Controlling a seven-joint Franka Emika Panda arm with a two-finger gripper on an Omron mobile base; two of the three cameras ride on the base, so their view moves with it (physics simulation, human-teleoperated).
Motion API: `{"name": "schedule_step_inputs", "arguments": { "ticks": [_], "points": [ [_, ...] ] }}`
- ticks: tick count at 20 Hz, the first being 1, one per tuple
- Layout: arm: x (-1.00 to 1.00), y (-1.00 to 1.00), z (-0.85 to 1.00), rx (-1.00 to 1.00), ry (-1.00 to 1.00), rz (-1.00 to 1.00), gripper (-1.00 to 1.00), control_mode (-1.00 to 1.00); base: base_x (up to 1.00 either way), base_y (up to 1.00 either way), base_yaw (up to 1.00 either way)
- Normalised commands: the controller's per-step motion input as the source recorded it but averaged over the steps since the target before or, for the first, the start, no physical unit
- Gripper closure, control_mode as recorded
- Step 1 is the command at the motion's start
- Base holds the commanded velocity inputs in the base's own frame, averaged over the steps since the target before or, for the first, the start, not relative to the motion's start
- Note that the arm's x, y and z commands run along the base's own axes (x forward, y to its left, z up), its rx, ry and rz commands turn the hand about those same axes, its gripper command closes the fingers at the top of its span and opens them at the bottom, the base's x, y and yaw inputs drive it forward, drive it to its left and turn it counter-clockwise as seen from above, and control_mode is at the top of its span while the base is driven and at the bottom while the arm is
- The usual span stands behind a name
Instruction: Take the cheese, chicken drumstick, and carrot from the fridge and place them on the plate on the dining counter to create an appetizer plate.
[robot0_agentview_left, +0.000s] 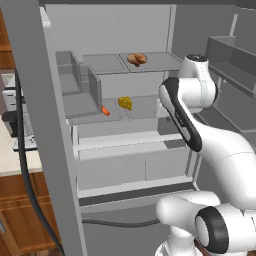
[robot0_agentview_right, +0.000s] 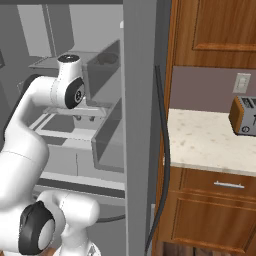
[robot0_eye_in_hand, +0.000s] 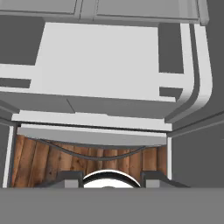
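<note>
The fridge (robot0_agentview_left: 125, 30) stands open in front of me. A golden-brown chicken drumstick (robot0_agentview_left: 136, 59) lies on the upper shelf. The yellow cheese (robot0_agentview_left: 126, 103) sits on the middle shelf, with the small orange carrot (robot0_agentview_left: 105, 111) to its left near the shelf's front. My gripper (robot0_agentview_right: 85, 118) points down at the fridge's right side, at about middle-shelf height, apart from all three foods. In the hand view its fingertips (robot0_eye_in_hand: 70, 177) stand wide apart, open and holding nothing, above pale drawers and wood floor. The plate and the dining counter are out of view.
Fridge drawers (robot0_agentview_left: 135, 170) lie below the shelves, and door bins (robot0_agentview_left: 232, 60) stand at the right. The grey fridge wall (robot0_agentview_right: 140, 100) with a black cable (robot0_agentview_right: 165, 150) separates me from a beige wall counter (robot0_agentview_right: 210, 140) with a toaster (robot0_agentview_right: 245, 116) over wooden cabinets.
</note>
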Motion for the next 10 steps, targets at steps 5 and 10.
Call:
{"name": "schedule_step_inputs", "arguments": {
  "ticks": [5,10],
  "points": [
    [-0.06,0.0,0.0,0.0,-0.03,0.0,-1.0,-1.0,0.0,0.0,0.0],
    [-0.15,0.04,0.08,-0.01,-0.16,0.0,-1.0,-1.0,0.0,0.0,0.0]
  ]
}}
